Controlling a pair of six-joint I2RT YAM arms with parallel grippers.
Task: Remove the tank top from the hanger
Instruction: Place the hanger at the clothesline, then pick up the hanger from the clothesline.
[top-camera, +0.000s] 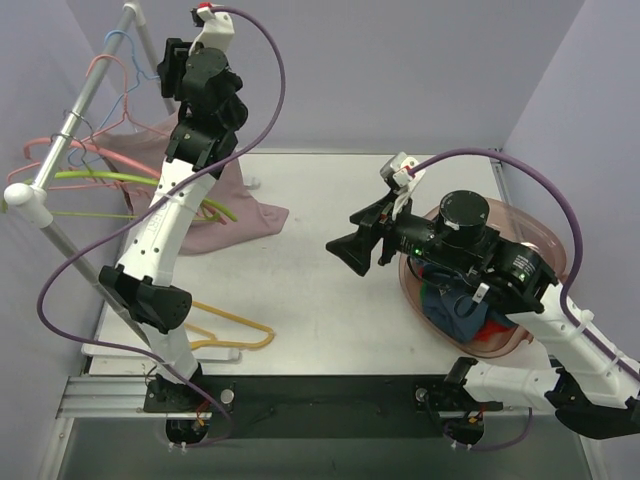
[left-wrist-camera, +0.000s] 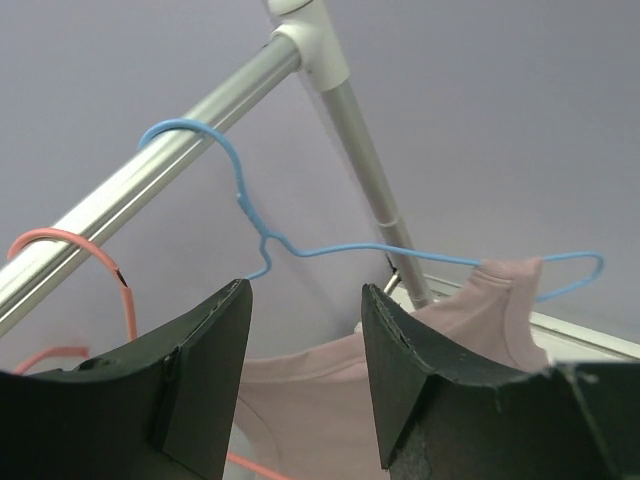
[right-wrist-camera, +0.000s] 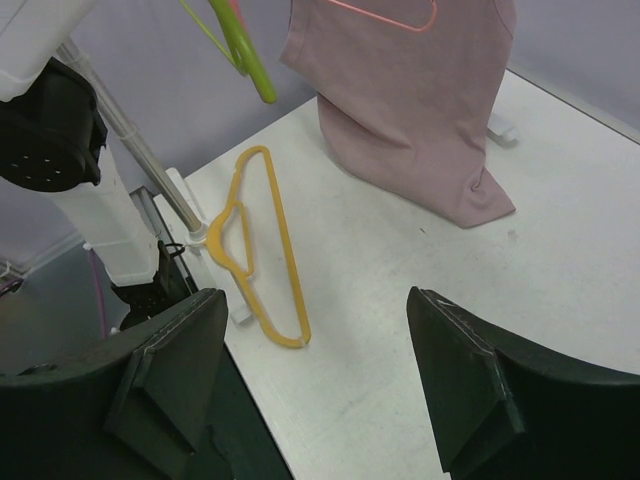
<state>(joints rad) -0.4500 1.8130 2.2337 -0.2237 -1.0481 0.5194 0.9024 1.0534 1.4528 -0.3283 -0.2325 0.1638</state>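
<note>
While the right gripper (right-wrist-camera: 318, 300) hangs open far off, the open left gripper (left-wrist-camera: 305, 290) sits just below the hanger (left-wrist-camera: 350, 248) carrying the tank top (left-wrist-camera: 300, 400).

Three views: one fixed overhead, one on each wrist.

The top external camera looks down from above and behind, far enough off to take in the whole table (top-camera: 330, 300), with the rail (top-camera: 72, 115) at the upper left of its frame. The left wrist camera is close under that rail and faces upward past its own fingers (left-wrist-camera: 200, 380) at the blue hanger (left-wrist-camera: 243, 200) and the tank top (left-wrist-camera: 320, 390). The right wrist camera is lower over the table, angled down and across it. It shows the yellow hanger (right-wrist-camera: 287, 250) at centre left and the same tank top along its top edge, and the overhead view shows both as well.
</note>
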